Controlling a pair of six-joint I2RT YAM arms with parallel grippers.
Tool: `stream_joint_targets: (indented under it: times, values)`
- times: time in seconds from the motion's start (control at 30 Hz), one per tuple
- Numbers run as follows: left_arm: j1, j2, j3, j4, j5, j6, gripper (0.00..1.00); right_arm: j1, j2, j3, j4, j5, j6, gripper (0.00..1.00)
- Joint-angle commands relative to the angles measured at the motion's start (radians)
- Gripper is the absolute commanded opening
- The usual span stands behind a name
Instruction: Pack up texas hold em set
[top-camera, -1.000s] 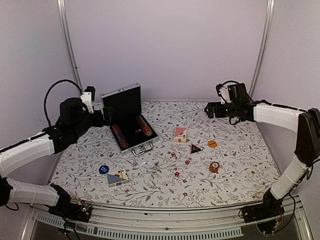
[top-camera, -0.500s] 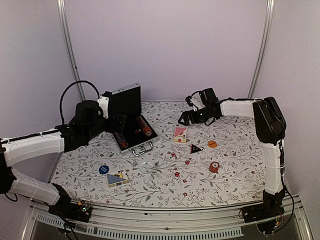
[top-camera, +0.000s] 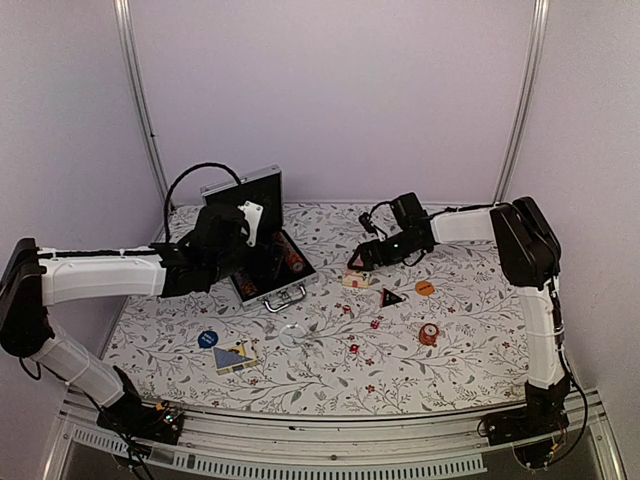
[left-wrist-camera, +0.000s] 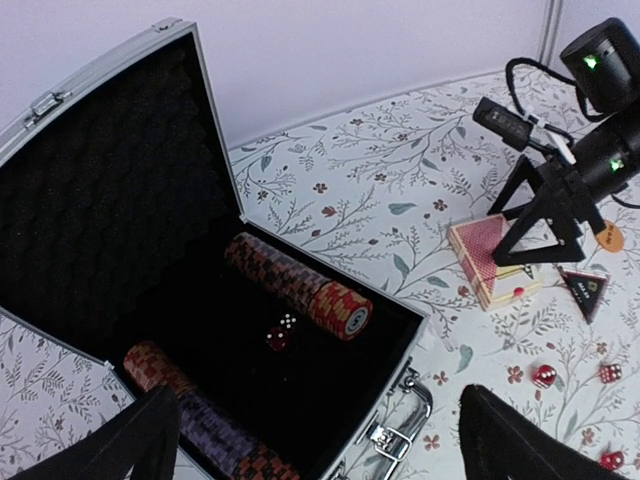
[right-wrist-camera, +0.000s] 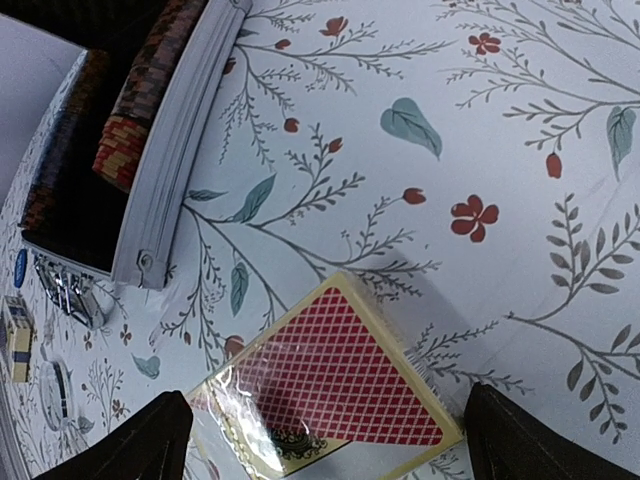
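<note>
The silver briefcase (top-camera: 283, 291) stands open at the back left, its black lid upright. Two reddish chip rows (left-wrist-camera: 300, 287) and a red die (left-wrist-camera: 280, 333) lie in its black lining. My left gripper (top-camera: 245, 250) hovers open over the case's inside; its tips (left-wrist-camera: 320, 455) frame the case's front edge. My right gripper (top-camera: 357, 264) is open and straddles the red-backed card deck (top-camera: 358, 281), which lies flat on the table between the fingers (right-wrist-camera: 335, 440). A blue deck (top-camera: 233, 357) lies at the front left.
Loose on the flowered cloth: a black triangular token (top-camera: 391, 296), an orange round token (top-camera: 425, 288), an orange round piece (top-camera: 428, 333), a blue round token (top-camera: 207, 338), a clear disc (top-camera: 291, 333) and red dice (top-camera: 353, 348). The case handle (left-wrist-camera: 405, 420) sticks out toward the front.
My left arm has swung right, over the open case. My right arm has swung left and down until its open fingers straddle the red deck.
</note>
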Motion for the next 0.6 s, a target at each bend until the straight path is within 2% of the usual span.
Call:
stream_joint_targets:
  times: [0.0, 0.13, 0.3, 0.47, 0.57]
  values:
    - [-0.012, 0.042, 0.046, -0.036, 0.033, -0.033, 0.98, 0.031, -0.063, -0.113, -0.037, -0.043, 0.006, 0.99]
    - [-0.016, 0.083, 0.078, -0.052, 0.118, -0.061, 0.98, 0.043, -0.138, -0.195, -0.014, -0.046, 0.040, 0.99]
    - [-0.041, 0.178, 0.154, -0.087, 0.197, -0.050, 0.98, 0.048, -0.209, -0.283, 0.052, -0.190, 0.089, 0.98]
    - [-0.055, 0.320, 0.275, -0.153, 0.303, 0.014, 0.99, 0.043, -0.269, -0.304, 0.020, -0.054, 0.096, 0.99]
    - [-0.055, 0.402, 0.352, -0.187, 0.358, 0.087, 0.99, 0.021, -0.302, -0.302, -0.006, -0.026, 0.099, 0.99]
